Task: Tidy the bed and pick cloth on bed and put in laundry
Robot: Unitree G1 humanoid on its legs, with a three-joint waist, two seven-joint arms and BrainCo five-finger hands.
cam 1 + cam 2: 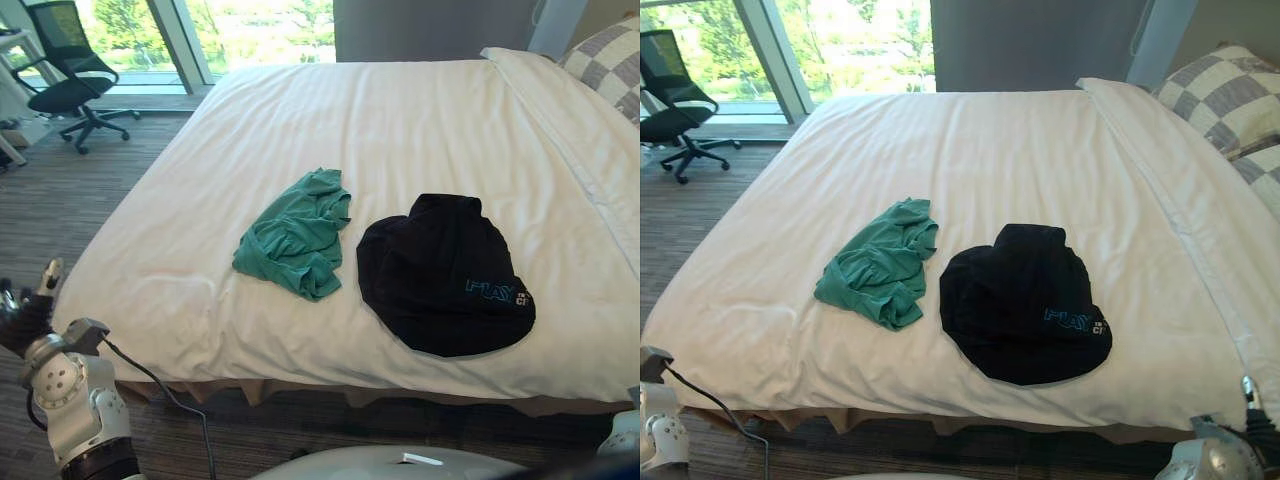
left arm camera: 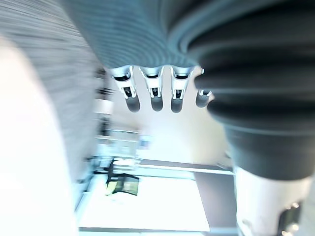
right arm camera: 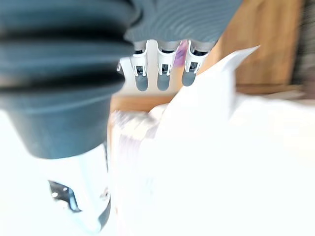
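We list one white-sheeted bed (image 1: 400, 120) carrying a crumpled green cloth (image 1: 296, 236) just beside a black cloth (image 1: 440, 275) near its front edge, checked pillows (image 1: 1225, 95) at its far right corner.

Free room, with two heaps by the near edge
On the bed (image 1: 400, 110) the middle and far edge lie free; a green cloth (image 1: 297, 237) and a black cloth (image 1: 440, 275) sit just apart toward the near edge, and checked pillows (image 1: 1220, 95) fill the far right corner.

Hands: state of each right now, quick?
Left hand: open, holding nothing.
Right hand: open, holding nothing.
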